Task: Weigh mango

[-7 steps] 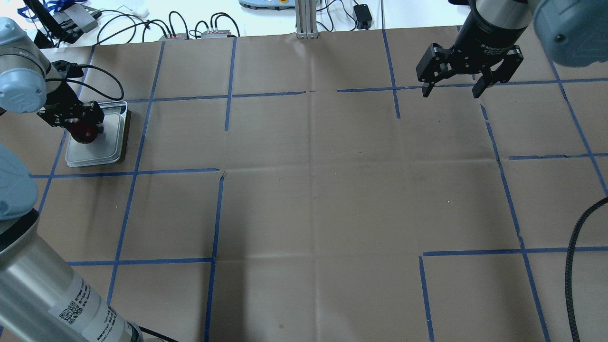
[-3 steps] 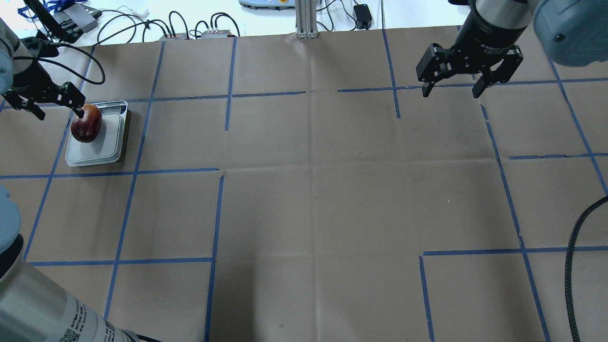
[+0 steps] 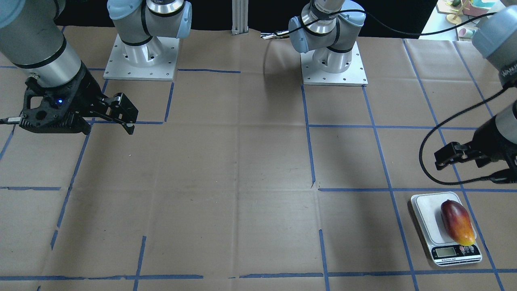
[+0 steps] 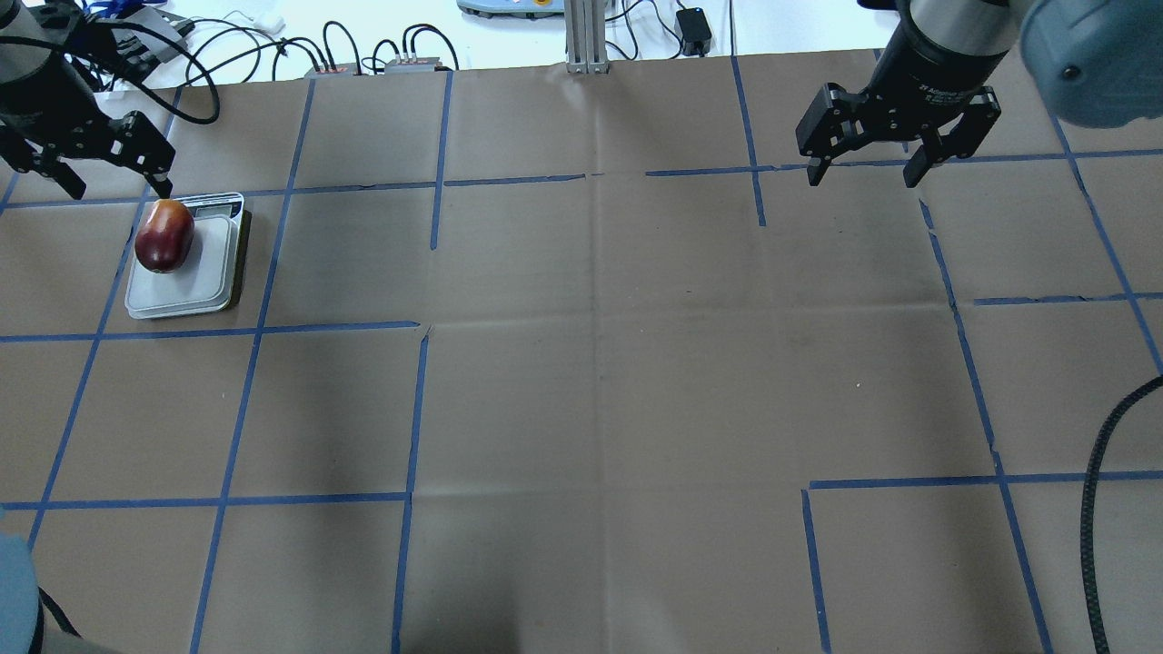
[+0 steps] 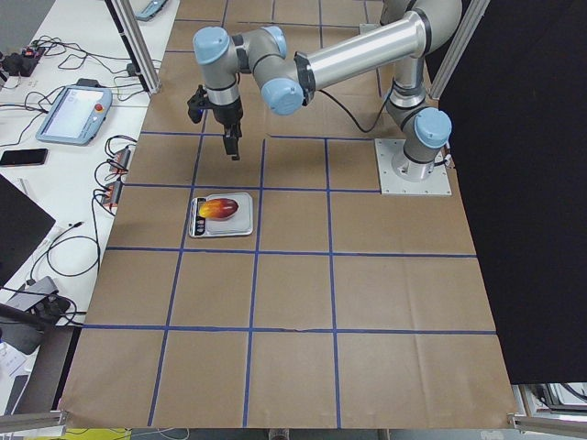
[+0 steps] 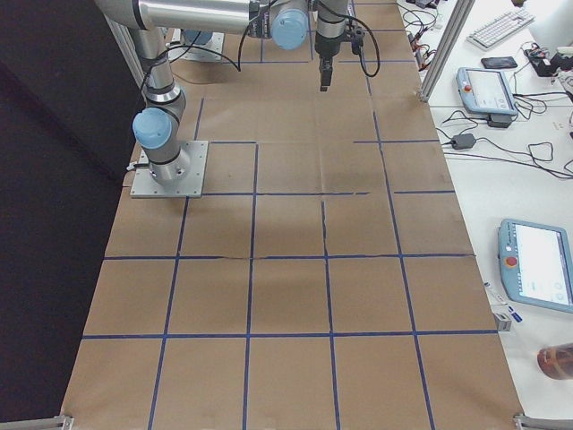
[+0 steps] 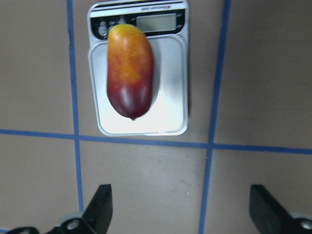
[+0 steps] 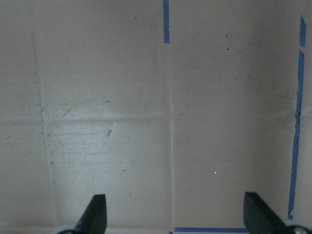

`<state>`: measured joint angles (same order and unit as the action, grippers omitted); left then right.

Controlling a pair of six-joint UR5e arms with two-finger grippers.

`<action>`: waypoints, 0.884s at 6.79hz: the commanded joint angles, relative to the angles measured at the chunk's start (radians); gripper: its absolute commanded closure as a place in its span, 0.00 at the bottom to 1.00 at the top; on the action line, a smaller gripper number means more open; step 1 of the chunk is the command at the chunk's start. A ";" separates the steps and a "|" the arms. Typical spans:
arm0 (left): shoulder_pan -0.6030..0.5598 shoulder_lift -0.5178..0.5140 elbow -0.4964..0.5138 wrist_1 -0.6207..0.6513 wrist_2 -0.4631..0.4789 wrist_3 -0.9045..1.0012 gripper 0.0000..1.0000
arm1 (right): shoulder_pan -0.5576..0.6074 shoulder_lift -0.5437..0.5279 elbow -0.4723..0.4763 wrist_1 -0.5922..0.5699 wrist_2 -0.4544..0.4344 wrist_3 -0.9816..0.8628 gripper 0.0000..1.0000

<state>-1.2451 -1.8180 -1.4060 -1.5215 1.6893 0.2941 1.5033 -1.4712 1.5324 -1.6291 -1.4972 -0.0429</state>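
Note:
The mango [image 4: 164,236], dark red fading to a yellow tip, lies lengthwise on the left part of the white scale's platform [image 4: 211,272], its yellow tip by the display. It also shows in the left wrist view [image 7: 130,70] and in the front view [image 3: 456,222]. My left gripper [image 4: 120,189] is open and empty, raised just beyond the scale's end opposite the display and apart from the mango; its fingers [image 7: 100,207] frame bare paper. My right gripper [image 4: 861,177] is open and empty, hovering over the table's far right [image 8: 173,217].
Brown paper with a blue tape grid [image 4: 600,363] covers the table. Cables and small boxes [image 4: 382,54] lie along the far edge behind a metal post [image 4: 581,36]. The left arm's black cable [image 3: 428,161] hangs near the scale [image 3: 426,210].
My left gripper has let go of the mango, opened, and moved up and away from the scale. The mango stays on the scale. The right arm has not moved.

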 commanded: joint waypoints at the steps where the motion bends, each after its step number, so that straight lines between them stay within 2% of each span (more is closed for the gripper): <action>1: -0.123 0.113 -0.013 -0.089 -0.087 -0.180 0.00 | 0.000 0.000 0.000 0.000 0.000 0.000 0.00; 2: -0.160 0.135 -0.022 -0.089 -0.132 -0.222 0.00 | 0.000 0.000 0.000 0.000 0.000 0.000 0.00; 4: -0.275 0.129 -0.044 -0.088 -0.125 -0.317 0.00 | 0.000 0.000 0.000 0.000 0.000 0.000 0.00; 6: -0.335 0.150 -0.074 -0.091 -0.128 -0.360 0.00 | 0.000 0.000 0.000 0.000 0.002 0.000 0.00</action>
<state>-1.5440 -1.6783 -1.4617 -1.6114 1.5639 -0.0325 1.5033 -1.4711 1.5325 -1.6291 -1.4969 -0.0429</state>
